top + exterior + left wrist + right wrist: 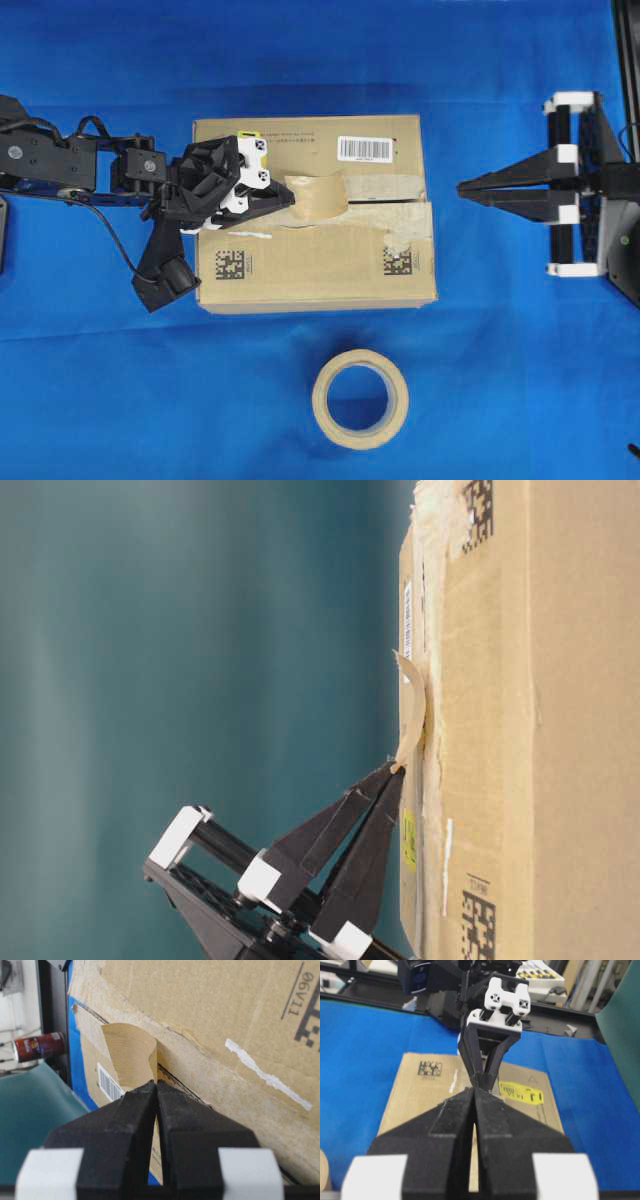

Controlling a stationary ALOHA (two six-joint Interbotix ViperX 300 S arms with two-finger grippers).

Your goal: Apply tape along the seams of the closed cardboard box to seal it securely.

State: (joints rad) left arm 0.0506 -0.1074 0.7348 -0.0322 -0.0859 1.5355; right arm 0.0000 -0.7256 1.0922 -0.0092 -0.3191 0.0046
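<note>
- The tabletop (pixel 90 390) is covered in a blue cloth and carries everything else.
- The cardboard box (pixel 300 280) lies closed and flat near the middle of the tabletop, with a white barcode label (pixel 364 149) near its far edge, a yellow sticker (pixel 521 1093) at its left end, and two black square codes (pixel 231 263) on its near flap.
- The left arm (pixel 60 165) reaches in from the left over the left end of the box; the right arm (pixel 600 185) sits off the box's right end, well apart from it.
- A ring-shaped tape roll (pixel 360 398) lies flat on the tabletop in front of the box, apart from it.
- The seams (pixel 405 202) show as a dark line where the two top flaps meet, running the box's length and edged with torn, greyish old tape.
- The left hand (pixel 290 199) is over the seam, its fingers pressed together on one end of the tape.
- The right hand (pixel 464 188) has its fingers closed together with nothing between them, pointing at the box's right end without touching it.
- The tape (pixel 316 196), a short tan piece, sits over the seam left of the box's middle; the table-level view shows it sagging toward the cardboard in the middle, its far end curled up off the box top and its near end pinched in the left hand.
</note>
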